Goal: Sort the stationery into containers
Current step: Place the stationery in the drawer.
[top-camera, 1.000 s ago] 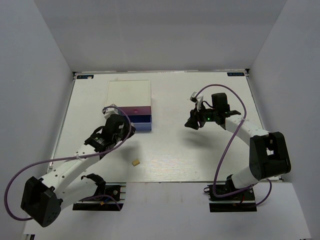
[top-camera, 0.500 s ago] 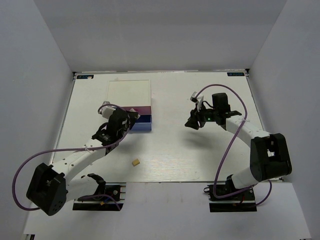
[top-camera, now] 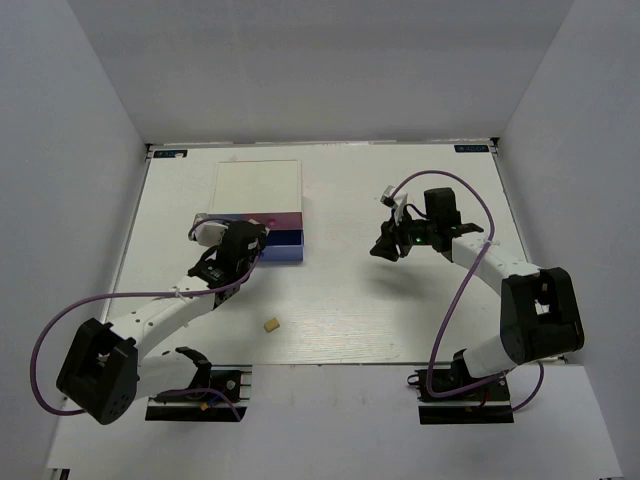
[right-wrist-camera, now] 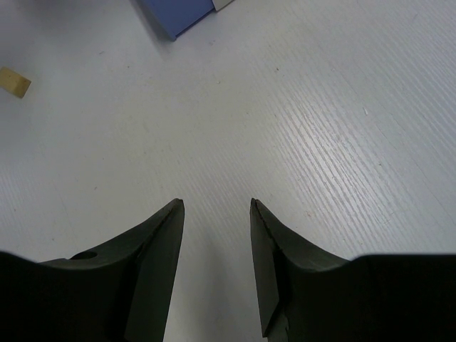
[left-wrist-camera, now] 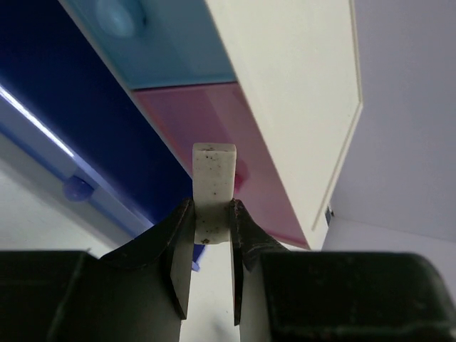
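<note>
My left gripper (left-wrist-camera: 211, 214) is shut on a small white eraser block (left-wrist-camera: 214, 187), which sticks up from between the fingers. It sits right in front of the pink drawer front (left-wrist-camera: 235, 135) of the white-topped drawer box (top-camera: 258, 185). The dark blue drawer front (left-wrist-camera: 71, 107) lies to the left in the wrist view. From above, the left gripper (top-camera: 247, 240) is at the box's front left corner. A tan eraser block (top-camera: 269, 324) lies loose on the table. My right gripper (top-camera: 382, 245) hangs open over bare table with nothing between its fingers (right-wrist-camera: 164, 235).
The drawer box stands at the back left of the white table (top-camera: 340, 300). The tan eraser (right-wrist-camera: 14, 82) and a corner of the blue drawer (right-wrist-camera: 178, 14) show at the right wrist view's top left. Grey walls enclose the table on three sides.
My left arm has swung forward, bringing the held eraser up to the drawer fronts. The right arm has not moved.
</note>
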You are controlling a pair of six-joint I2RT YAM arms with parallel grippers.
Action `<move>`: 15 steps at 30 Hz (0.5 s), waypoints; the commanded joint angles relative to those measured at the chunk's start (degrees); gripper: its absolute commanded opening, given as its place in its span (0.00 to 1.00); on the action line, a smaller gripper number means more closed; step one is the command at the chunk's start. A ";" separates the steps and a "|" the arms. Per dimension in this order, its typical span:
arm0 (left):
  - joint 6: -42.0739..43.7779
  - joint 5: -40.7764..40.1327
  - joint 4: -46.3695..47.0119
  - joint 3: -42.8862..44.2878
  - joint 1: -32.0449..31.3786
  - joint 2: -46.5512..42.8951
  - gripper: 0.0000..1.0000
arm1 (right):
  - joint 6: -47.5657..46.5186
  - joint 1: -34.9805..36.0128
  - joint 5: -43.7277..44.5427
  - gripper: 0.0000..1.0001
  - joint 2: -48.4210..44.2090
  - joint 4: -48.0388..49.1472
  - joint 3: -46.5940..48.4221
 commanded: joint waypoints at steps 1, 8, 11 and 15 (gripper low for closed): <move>-1.24 -3.91 -1.71 0.73 0.28 0.73 0.14 | -0.37 0.09 -1.38 0.48 -1.10 1.54 0.00; -3.18 -4.97 -2.24 1.34 0.81 4.07 0.18 | -0.45 -0.08 -1.38 0.48 -1.37 1.02 -0.26; -3.70 -4.97 -2.86 1.96 0.81 4.60 0.35 | -0.45 0.09 -1.46 0.48 -1.46 1.01 -0.26; -4.23 -5.50 -4.27 2.49 0.81 4.60 0.54 | -0.72 0.00 -1.64 0.48 -1.46 0.84 -0.17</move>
